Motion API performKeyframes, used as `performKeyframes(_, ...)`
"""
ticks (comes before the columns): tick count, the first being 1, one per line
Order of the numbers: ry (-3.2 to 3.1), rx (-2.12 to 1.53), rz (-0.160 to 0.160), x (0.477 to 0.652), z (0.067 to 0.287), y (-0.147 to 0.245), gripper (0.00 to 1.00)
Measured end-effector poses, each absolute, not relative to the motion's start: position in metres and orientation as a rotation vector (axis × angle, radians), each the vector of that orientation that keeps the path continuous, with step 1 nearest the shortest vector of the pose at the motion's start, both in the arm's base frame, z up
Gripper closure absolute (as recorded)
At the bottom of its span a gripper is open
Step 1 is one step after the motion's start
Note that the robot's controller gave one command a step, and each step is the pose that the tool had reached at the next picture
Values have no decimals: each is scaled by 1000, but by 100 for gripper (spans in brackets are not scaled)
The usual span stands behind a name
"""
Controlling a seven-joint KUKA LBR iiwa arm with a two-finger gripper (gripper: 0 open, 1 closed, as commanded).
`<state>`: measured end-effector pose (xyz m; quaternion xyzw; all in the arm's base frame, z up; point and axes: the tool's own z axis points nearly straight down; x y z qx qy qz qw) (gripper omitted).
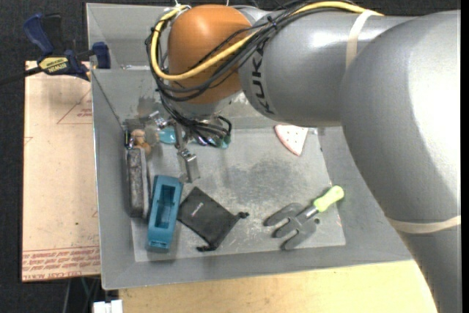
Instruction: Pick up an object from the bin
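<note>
Here, one blue box, one pouch

KUKA iiwa arm: silver-grey, smooth rounded links.
Orange dome cover at wrist; yellow and black cables looped round it; black "KUKA" lettering at its 3 o'clock.

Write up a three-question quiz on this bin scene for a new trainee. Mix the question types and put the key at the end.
1. Multiple choice: what colour is the handle of the small fork tool? A) red B) yellow-green C) blue
2. True or false: in the camera view, the black flat pouch lies just right of the blue plastic holder.
3. Fill in: the long dark bar lies along the ___ wall of the bin, as the view shows it.

Key: 1 B; 2 true; 3 left.
</note>
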<state>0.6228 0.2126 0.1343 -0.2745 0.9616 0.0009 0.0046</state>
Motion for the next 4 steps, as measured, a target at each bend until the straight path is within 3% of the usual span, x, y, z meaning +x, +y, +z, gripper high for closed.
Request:
performKeyframes(1,3001,-882,7,610,143,199,0)
performKeyframes(2,2982,-948,5,621,197,190,0)
performKeyframes(3,2990,-898,6,602,174,190,0)
performKeyframes(4,2938,-1066,5,555,153,216,0)
